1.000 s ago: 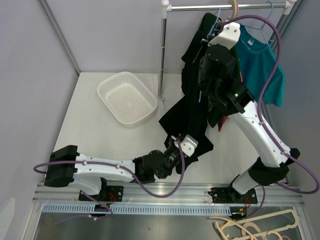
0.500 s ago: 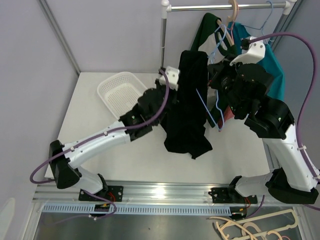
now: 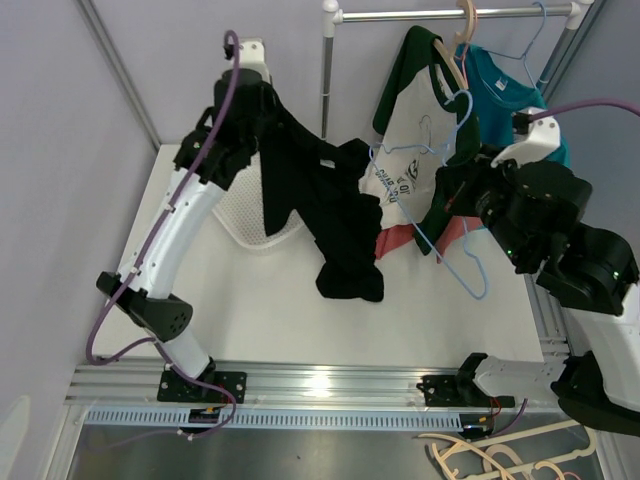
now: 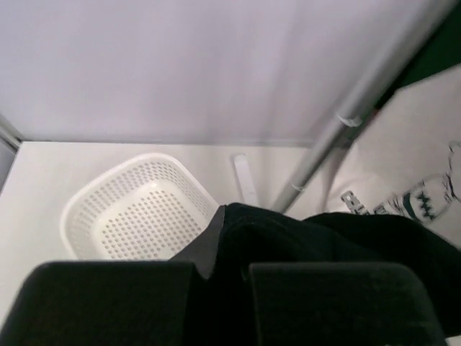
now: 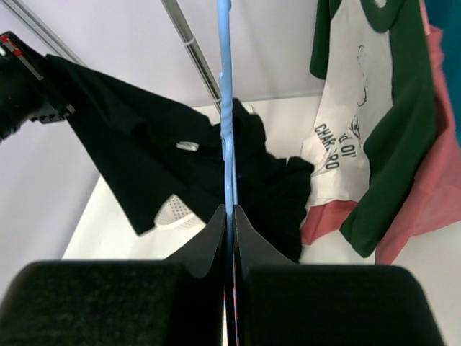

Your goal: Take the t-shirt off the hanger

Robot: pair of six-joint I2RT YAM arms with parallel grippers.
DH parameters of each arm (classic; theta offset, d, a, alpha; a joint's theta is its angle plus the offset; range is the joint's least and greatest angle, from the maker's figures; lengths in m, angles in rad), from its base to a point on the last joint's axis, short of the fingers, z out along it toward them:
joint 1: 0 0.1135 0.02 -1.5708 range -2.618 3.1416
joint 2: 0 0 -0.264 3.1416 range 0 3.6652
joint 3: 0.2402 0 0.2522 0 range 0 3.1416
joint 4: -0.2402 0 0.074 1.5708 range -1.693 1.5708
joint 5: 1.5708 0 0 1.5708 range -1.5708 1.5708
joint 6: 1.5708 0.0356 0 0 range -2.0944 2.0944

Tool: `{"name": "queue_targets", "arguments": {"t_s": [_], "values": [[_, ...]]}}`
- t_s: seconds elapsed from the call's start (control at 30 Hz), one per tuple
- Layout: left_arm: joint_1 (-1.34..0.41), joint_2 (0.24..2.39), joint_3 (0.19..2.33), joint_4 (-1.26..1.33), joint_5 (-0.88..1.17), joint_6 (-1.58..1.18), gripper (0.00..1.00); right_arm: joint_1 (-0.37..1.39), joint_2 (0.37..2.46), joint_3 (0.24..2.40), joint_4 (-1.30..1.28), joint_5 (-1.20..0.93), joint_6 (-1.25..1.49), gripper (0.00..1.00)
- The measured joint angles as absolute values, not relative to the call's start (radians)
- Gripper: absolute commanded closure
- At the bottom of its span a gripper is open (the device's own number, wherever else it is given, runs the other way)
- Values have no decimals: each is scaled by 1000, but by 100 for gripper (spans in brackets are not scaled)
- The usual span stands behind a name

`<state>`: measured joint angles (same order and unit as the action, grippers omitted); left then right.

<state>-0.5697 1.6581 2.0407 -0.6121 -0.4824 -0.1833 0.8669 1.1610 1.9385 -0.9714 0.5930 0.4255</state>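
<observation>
The black t-shirt (image 3: 325,200) hangs from my left gripper (image 3: 262,112), raised high at the back left, and droops down to the table. In the left wrist view that gripper (image 4: 223,268) is shut on the black fabric (image 4: 317,238). The blue wire hanger (image 3: 445,215) sits tilted to the shirt's right, pinched in my shut right gripper (image 3: 455,195). In the right wrist view the hanger (image 5: 226,108) rises straight out of that gripper (image 5: 229,231), crossing in front of the t-shirt (image 5: 144,158). The hanger's left tip lies at the shirt's edge; whether it is still inside is not visible.
A white basket (image 3: 245,218) sits partly behind the shirt, also in the left wrist view (image 4: 137,209). The rack pole (image 3: 326,70) and rail (image 3: 450,13) carry a white-and-green shirt (image 3: 415,150), a teal shirt (image 3: 500,85) and a pink garment (image 3: 400,240). Spare hangers (image 3: 500,455) lie in front of the rail.
My left arm swung from the table front up to the back left, drawing the black t-shirt leftward off the hanger. My right arm pulled the blue hanger down and to the right.
</observation>
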Motion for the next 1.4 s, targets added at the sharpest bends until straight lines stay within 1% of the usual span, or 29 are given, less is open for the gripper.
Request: {"name": "queue_targets", "arguments": {"t_s": [0.1,0.23,0.37,0.4,0.5,0.57,0.6,0.83,1.03,1.23,1.4], "values": [[-500,1695,2166,-691,-449,-192,99,867,1120,1930,-965,604,420,100],[-493,1682,2227,-704,-350,-191,99,867,1118,1928,-923,640,389,100],[-499,1679,2325,-704,-242,-190,99,866,1164,1891,-809,664,323,100],[-499,1674,2343,-691,-227,-190,95,862,1181,1874,-772,665,302,100],[-499,1638,2344,-619,-203,-181,94,839,1246,1831,-648,647,232,100],[-499,1607,2324,-559,-202,-170,99,811,1292,1813,-588,624,199,100],[-499,1596,2321,-532,-204,-163,99,795,1313,1806,-559,614,181,100],[-499,1583,2346,-352,-249,-67,99,719,1372,1798,-410,582,104,100],[-487,1599,2425,-198,-287,46,99,651,1402,1811,-302,533,66,100],[-418,1600,2406,-28,-311,94,99,595,1483,1860,-214,487,32,100],[-344,1642,2390,36,-310,85,99,580,1549,1901,-181,449,23,100]]}}
